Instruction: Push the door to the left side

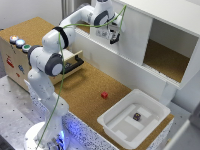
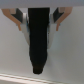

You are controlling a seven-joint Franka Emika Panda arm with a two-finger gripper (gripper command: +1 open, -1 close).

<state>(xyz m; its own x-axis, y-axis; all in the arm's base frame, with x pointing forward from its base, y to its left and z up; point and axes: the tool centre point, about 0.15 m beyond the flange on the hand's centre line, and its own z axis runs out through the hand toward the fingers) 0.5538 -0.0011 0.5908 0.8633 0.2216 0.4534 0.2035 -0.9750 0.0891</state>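
Door [image 1: 134, 34], cabinet [image 1: 170, 60] right half open

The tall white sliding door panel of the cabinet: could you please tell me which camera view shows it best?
The exterior view: the tall flat white sliding door panel appears whole within the big white cabinet, the gripper in front of its middle. The wrist view shows only a plain pale surface behind the dark handle between the fingers.

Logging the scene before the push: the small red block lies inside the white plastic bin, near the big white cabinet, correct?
Not quite. The exterior view shows the small red block on the brown cork-like surface, outside the white plastic bin. The bin holds a small dark object instead. It is near the big white cabinet.
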